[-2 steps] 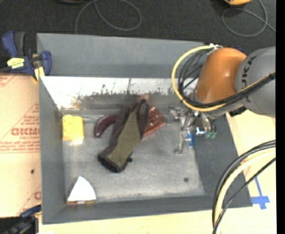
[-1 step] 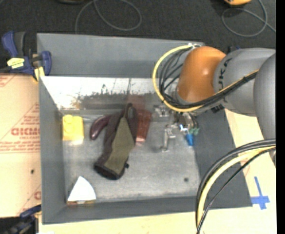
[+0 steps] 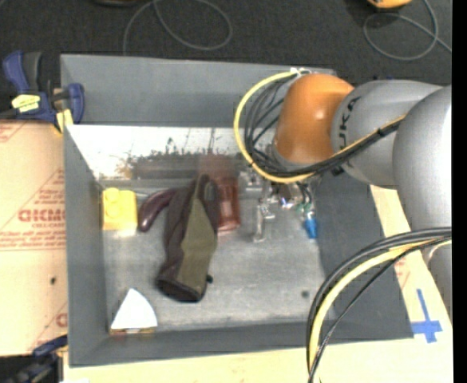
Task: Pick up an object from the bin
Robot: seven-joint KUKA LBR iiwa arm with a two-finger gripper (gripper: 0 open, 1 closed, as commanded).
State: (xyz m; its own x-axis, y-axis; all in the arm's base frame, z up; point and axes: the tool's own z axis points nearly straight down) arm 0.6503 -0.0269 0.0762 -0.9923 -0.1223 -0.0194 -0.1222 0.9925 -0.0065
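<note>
Although unclear whether parted or closed, hangs as gripper [image 3: 261, 214] just right of reddish-brown block [image 3: 227, 204]; farther left, olive sock [image 3: 195, 242], long axis near-to-far in the bin [image 3: 217, 102].

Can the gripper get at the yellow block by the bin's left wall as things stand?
Probably yes. The yellow block lies uncovered, its top bare; the gripper hangs across the bin, beyond the olive cloth. The bin wall close beside the block may crowd a grasp.
</note>
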